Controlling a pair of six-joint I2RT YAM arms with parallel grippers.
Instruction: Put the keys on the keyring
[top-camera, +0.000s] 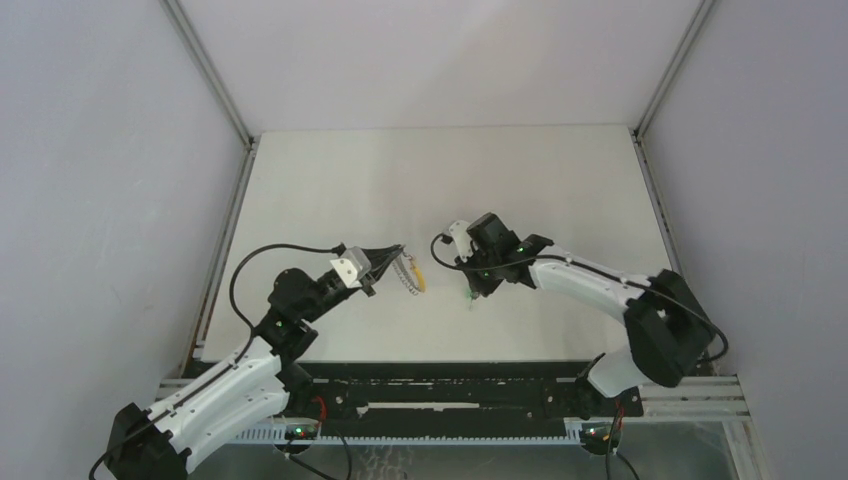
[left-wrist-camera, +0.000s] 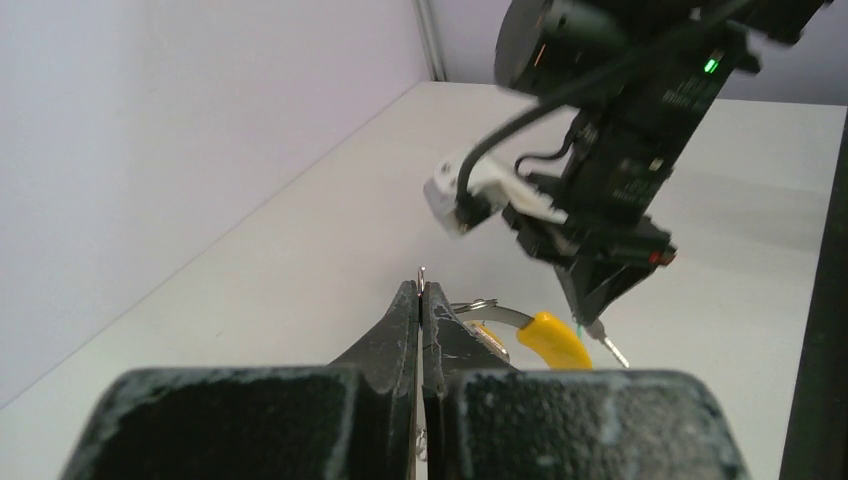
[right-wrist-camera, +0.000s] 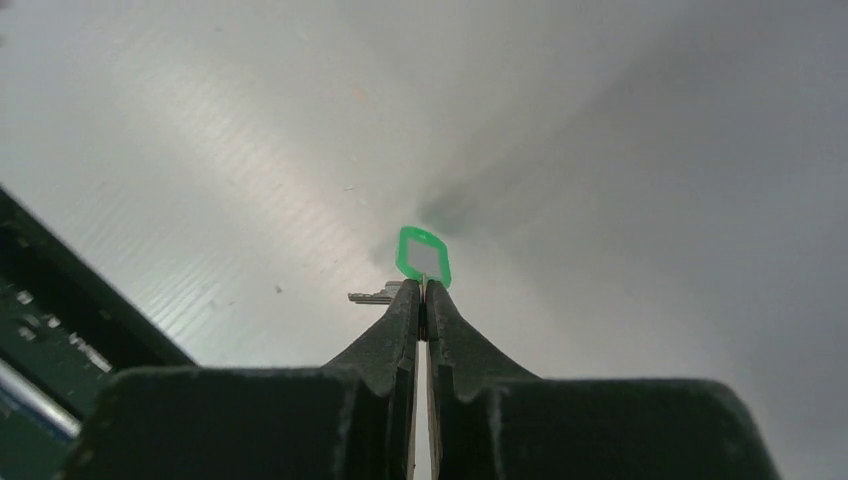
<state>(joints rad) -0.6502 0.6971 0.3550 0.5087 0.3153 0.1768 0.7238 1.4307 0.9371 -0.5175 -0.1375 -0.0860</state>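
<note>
**Keyring and green key, each clamped in its own claw, held near each other over the white table (top-camera: 540, 180).**

At left, your left gripper (left-wrist-camera: 421, 292) has its fingers pressed together on a thin edge of the keyring (left-wrist-camera: 497, 314), most of whose hoop is hidden behind them in the wrist view. There is a yellow piece just to the right, and you cannot tell whether it is threaded on or a part of the keyring itself. At right, your right gripper (right-wrist-camera: 423, 292) pinches the green key (right-wrist-camera: 425, 256) by its head, the blade poking out leftward, partly covered by a finger.
</note>
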